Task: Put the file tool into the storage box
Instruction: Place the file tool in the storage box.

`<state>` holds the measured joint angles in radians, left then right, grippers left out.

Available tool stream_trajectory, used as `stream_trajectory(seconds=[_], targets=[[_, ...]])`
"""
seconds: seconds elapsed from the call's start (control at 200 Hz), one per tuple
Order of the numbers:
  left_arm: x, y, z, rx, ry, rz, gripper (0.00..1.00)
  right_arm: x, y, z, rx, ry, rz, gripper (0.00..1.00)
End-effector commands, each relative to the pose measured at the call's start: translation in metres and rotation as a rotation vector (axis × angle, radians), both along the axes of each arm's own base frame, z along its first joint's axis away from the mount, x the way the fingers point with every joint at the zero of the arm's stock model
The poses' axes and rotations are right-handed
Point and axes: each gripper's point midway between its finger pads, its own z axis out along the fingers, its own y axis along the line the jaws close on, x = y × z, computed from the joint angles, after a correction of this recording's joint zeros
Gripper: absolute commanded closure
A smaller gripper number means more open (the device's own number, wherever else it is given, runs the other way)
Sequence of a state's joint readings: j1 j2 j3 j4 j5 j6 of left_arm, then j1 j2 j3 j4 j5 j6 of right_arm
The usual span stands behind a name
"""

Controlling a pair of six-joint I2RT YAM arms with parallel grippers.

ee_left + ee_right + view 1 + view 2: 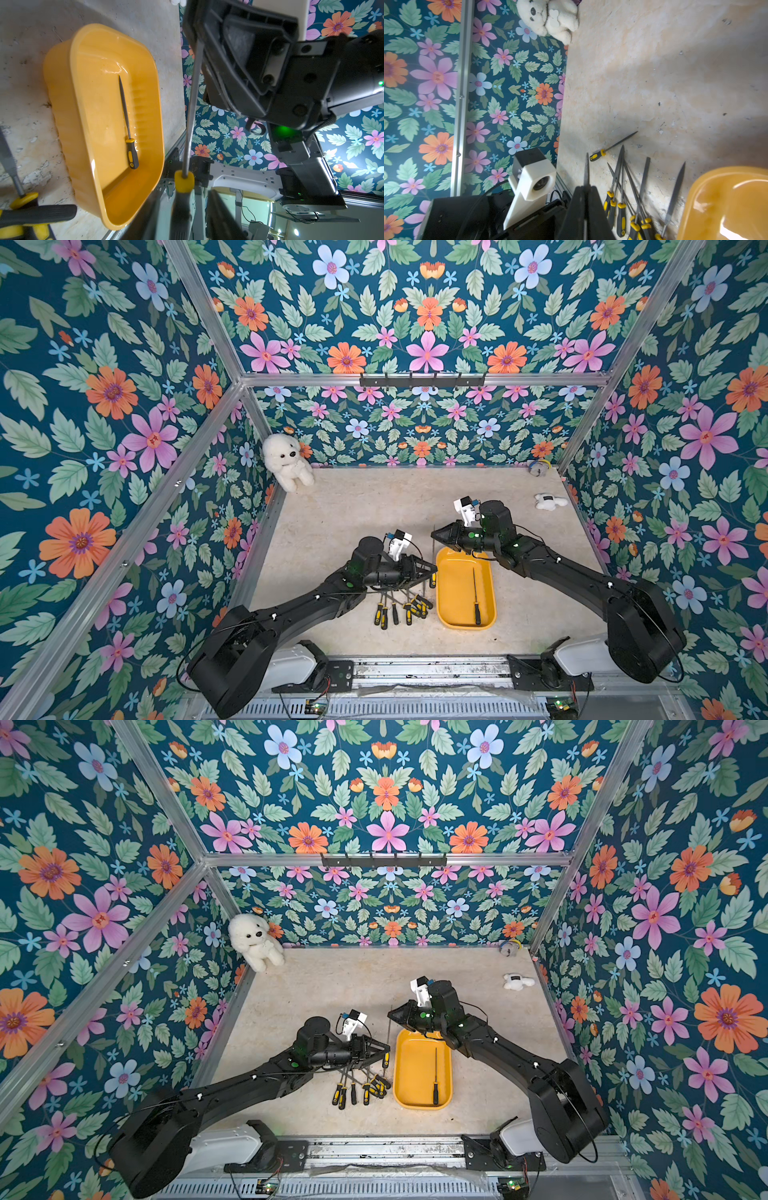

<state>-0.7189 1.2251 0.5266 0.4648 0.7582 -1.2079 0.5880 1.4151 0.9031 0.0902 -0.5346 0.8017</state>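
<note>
File tool (192, 104) blade pinched in right end effector (433, 536); its handle sits inside the spread left end effector (433, 570).

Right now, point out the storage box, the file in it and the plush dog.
storage box (455, 593): in a top view, bare tray floor.
file in the box (132, 153): left wrist view, its handle.
plush dog (291, 467): in a top view, its chest.
</note>
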Motion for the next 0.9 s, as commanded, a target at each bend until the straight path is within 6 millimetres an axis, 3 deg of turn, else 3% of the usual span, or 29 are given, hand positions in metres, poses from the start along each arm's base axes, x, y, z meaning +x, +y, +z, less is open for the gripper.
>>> stream_trajectory(seconds=[0.0,0.05,0.17,0.3,0.585,0.895], targets=[[0.006,0.01,-0.005,0.047,-0.01,0.034,0.13,-0.002,-0.033,-0.033,-0.268,0.038,-0.057,1.0],[0.011,0.017,-0.008,0.069,-0.006,0.061,0.01,-0.003,-0.05,-0.044,-0.387,0.058,-0.087,1.0],[0.025,0.038,-0.018,0.171,-0.013,0.127,0.01,-0.01,-0.085,-0.071,-0.602,0.111,-0.135,1.0],[0.037,0.055,-0.022,0.256,-0.031,0.175,0.01,-0.016,-0.106,-0.094,-0.713,0.147,-0.169,1.0],[0.044,0.071,-0.039,0.396,-0.048,0.206,0.01,-0.026,-0.108,-0.131,-0.809,0.181,-0.144,1.0],[0.041,0.082,-0.052,0.438,-0.034,0.236,0.01,-0.037,-0.111,-0.155,-0.901,0.173,-0.131,1.0]])
